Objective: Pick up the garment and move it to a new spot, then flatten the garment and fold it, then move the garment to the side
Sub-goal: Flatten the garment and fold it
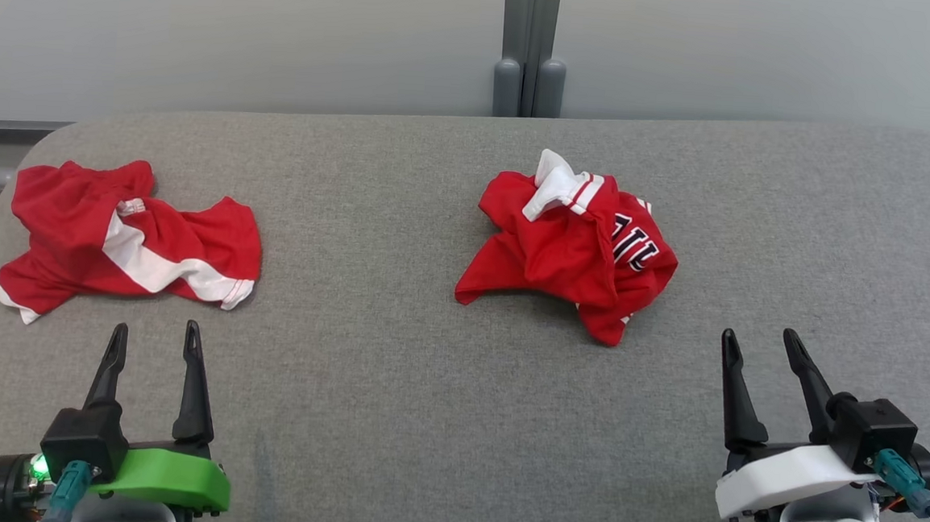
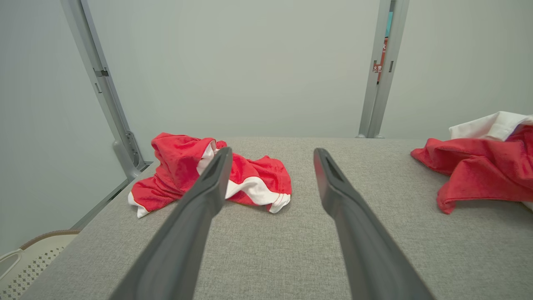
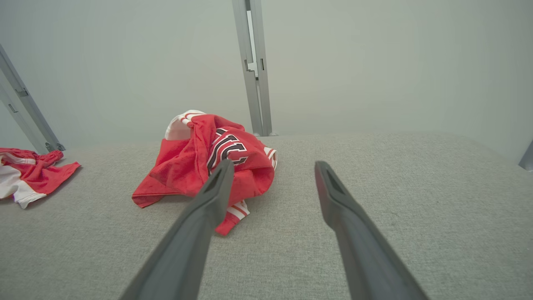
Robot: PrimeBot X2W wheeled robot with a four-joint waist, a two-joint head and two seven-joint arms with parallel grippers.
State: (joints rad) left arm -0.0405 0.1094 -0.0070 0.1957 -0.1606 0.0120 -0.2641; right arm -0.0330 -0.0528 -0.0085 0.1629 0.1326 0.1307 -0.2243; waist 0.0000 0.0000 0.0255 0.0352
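Two hands sit low over the near side of the grey table [image 1: 391, 418], fingers pointing away from the robot. The left hand [image 1: 156, 328] and the right hand [image 1: 760, 335] are both spread wide and empty, touching no cloth. Just beyond the left hand lies a crumpled striped red garment [image 1: 127, 236]. Beyond the right hand, toward the table's middle, sits a bunched lettered red garment [image 1: 570, 251], well apart from the first. The right wrist view shows its dark lettering plainly; the left wrist view takes in a pale perforated basket [image 2: 25, 258] below the table's corner.
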